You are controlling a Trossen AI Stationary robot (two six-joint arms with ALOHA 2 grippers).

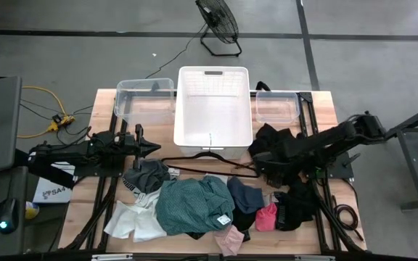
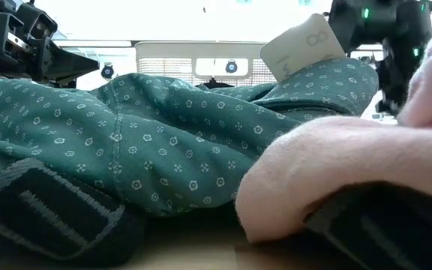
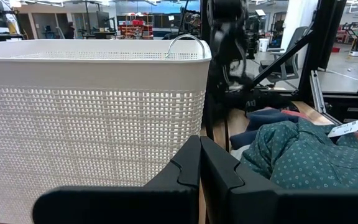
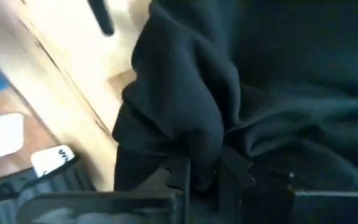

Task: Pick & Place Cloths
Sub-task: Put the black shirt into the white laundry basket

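Right gripper [image 4: 201,171] pinches a fold of the soft black fabric garment [image 4: 241,93], the dark fingers pressed together on a bunched ridge of the cloth, as the right wrist view shows. Seen from above, this gripper [image 1: 265,168] sits low at about three o'clock from the table's middle, over the black garment [image 1: 278,141] that lies just beside the white perforated plastic basket [image 1: 212,109] on its three o'clock side.

Left gripper [image 3: 199,163] has its two fingers pressed flat against each other and grips nothing; in the high view it [image 1: 151,148] hovers at nine o'clock from the table's middle, just beside the basket's wall.

On the light wooden table [image 1: 85,188], the other cloths lie in a heap toward six o'clock. A large teal-green dotted shirt [image 1: 194,206] fills the middle of the heap, with a grey piece [image 1: 147,175] at its ten o'clock, a white piece [image 1: 133,221] at its eight o'clock, a navy blue piece [image 1: 244,194] at its two o'clock, and pink pieces [image 1: 267,216] at its four o'clock. More black fabric [image 1: 296,203] lies beyond the pink.

A thin black wire hanger [image 1: 202,158] rests between the basket and the heap. Two clear plastic bins [image 1: 145,98] flank the basket at the table's twelve o'clock edge.
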